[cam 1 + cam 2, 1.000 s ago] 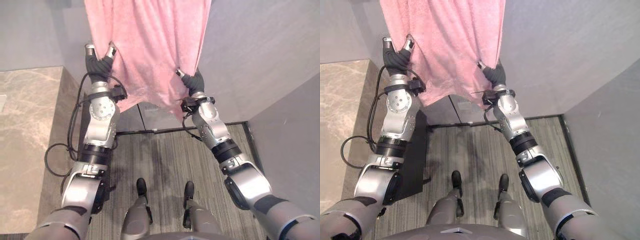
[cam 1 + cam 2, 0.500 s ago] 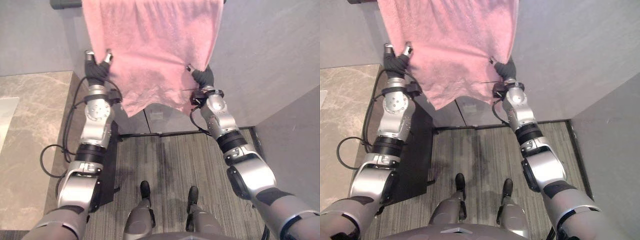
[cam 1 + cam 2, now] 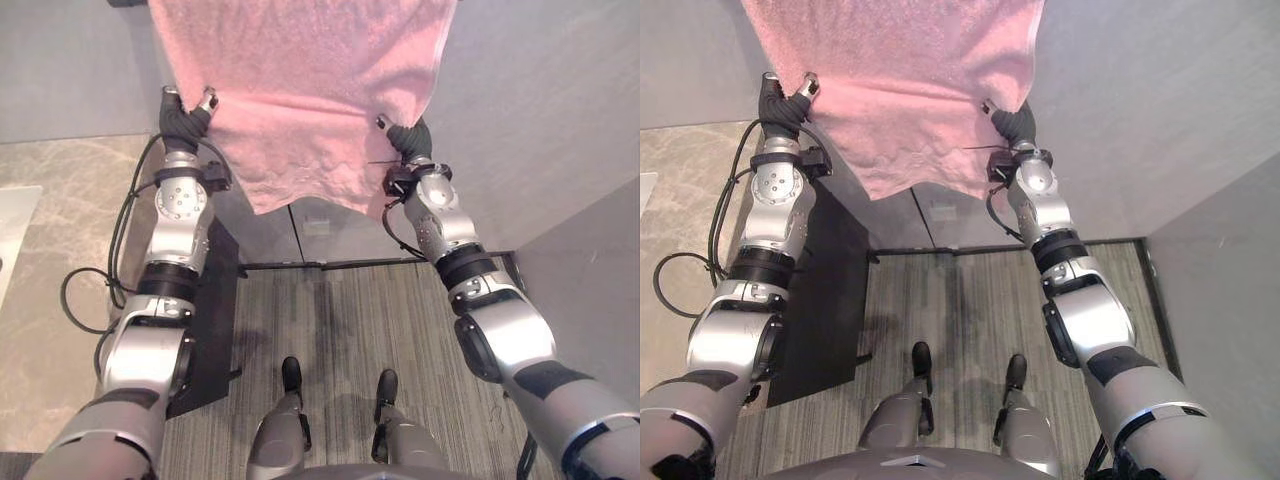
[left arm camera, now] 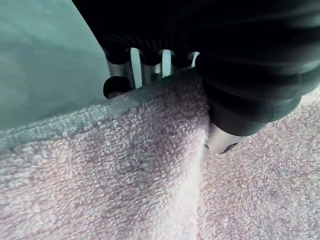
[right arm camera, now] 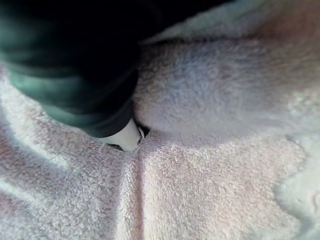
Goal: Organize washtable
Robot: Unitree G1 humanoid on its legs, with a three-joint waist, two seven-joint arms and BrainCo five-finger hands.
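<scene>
Hanging lengthwise down, pink towel (image 3: 300, 90), pinched (side edges) by left robot hand (image 3: 185, 122), right robot hand (image 3: 408, 140)

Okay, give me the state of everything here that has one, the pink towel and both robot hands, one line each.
Pink towel: hanging spread in front of the grey wall, gripped near both side edges, lower edge loose and uneven.
Left hand: shut on the towel's left edge, thumb on the front, fingers behind the hem.
Right hand: shut on the towel near its lower right corner, thumb pressed into the cloth.
</scene>
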